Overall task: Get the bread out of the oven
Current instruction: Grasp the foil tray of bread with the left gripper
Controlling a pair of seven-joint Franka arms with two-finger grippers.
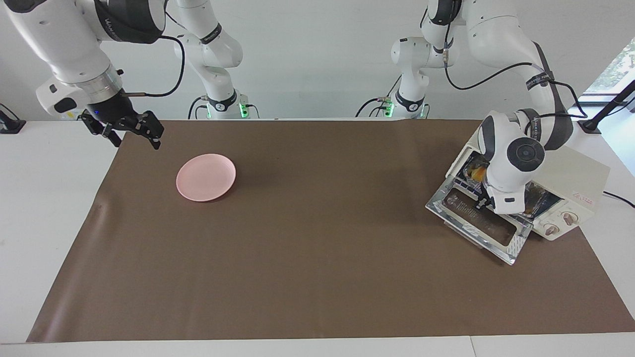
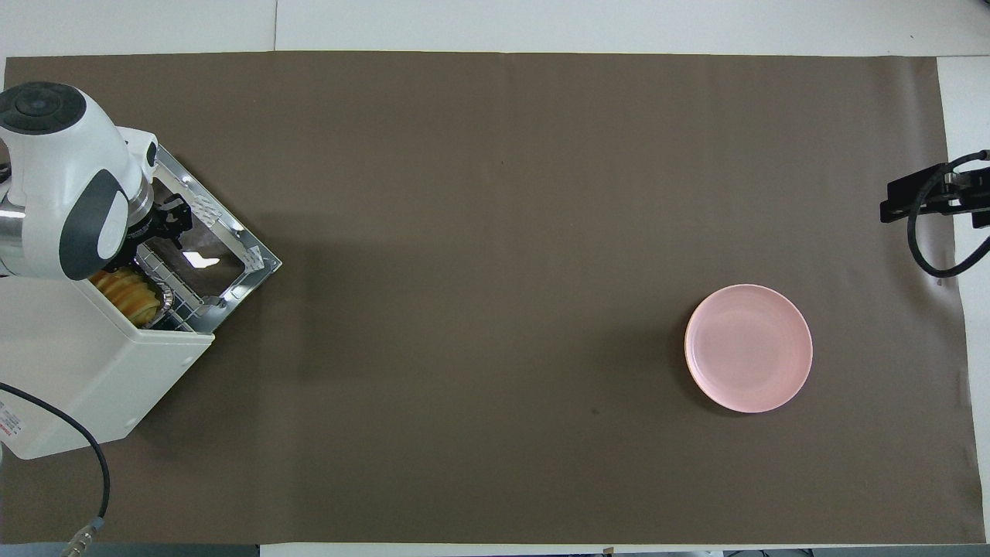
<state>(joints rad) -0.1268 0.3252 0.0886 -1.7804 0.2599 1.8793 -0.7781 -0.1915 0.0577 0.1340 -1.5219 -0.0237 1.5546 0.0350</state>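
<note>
**Left pincer at the oven mouth, bread on the rack**

The left pincer [image 1: 483,202] hangs low over the lowered door [image 2: 207,251] of the oven [image 2: 85,371], just in front of the oven's mouth. Its fingers are apart, and nothing shows in its grip. The left arm bends sharply down from above, its white wrist housing covering much of the opening, forearm pointing steeply at the door.

The bread [image 2: 128,292] lies inside the oven on the wire rack [image 2: 179,305], in a foil tray [image 2: 161,298], beside the pincer and toward the oven's inside. The oven stands at the left arm's end of the table [image 1: 317,258], set at an angle, knobs [image 1: 559,223] toward the camera in the facing view.

The right pincer [image 1: 130,130] hangs with its fingers apart over the edge of the brown mat at the right arm's end; that arm waits. A pink plate [image 1: 206,177] lies on the mat near it, well apart from the oven.
</note>
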